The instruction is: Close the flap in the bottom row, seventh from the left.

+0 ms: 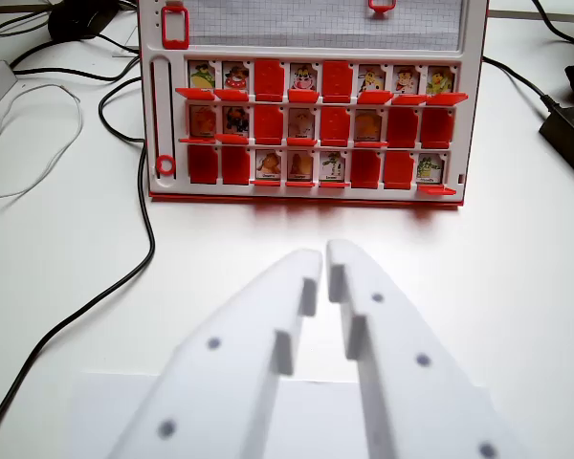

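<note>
A red flap board [306, 196] stands on the white table at the top centre of the wrist view, with three rows of small cells. In the row nearest me, the first two cells from the left are plain red. The third [268, 165], fourth and fifth show picture cards. The sixth and seventh [398, 168] are plain red, and the eighth [430, 168] shows a picture. My white gripper [325, 256] fills the lower centre, well short of the board. Its tips are almost touching, with nothing held between them.
Black cables [145, 239] run down the left side of the table, with a thin white cable [48, 143] further left. A black power adapter [569, 134] lies at the right edge. A white sheet [105, 402] lies under the gripper.
</note>
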Controlling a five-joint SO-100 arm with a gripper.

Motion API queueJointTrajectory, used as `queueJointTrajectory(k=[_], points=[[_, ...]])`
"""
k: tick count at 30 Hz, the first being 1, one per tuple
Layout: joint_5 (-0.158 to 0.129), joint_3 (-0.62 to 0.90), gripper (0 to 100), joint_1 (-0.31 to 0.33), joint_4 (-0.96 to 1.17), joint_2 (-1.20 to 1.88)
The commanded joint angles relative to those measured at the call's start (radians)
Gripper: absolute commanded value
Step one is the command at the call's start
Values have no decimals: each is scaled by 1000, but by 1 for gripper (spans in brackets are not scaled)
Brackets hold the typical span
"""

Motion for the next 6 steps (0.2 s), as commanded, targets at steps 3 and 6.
queueJointTrajectory(k=[3, 6], points=[[6, -28, 0, -3, -15, 2], [3, -17, 0, -5, -15, 2]])
